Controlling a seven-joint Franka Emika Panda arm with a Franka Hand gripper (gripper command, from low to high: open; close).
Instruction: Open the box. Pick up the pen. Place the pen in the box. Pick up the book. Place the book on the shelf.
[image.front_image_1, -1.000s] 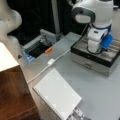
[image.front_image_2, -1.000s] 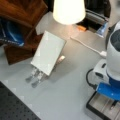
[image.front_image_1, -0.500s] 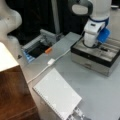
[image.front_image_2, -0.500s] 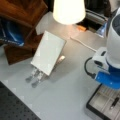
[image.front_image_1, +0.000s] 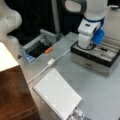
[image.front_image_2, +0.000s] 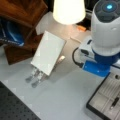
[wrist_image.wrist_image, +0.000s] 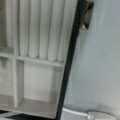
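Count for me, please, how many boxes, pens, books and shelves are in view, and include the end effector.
Box: 1, open
Pen: 1, lying inside the box
Book: 1, on the table
Shelf: 1
End effector: 1, over the box
Total: 5

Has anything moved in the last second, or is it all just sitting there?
The arm has shifted across the open box, toward a front view's left, and its wrist now sits over the box's edge. The gripper is visible. The pen lies inside the box. The book, the shelf and the white cable stayed put.
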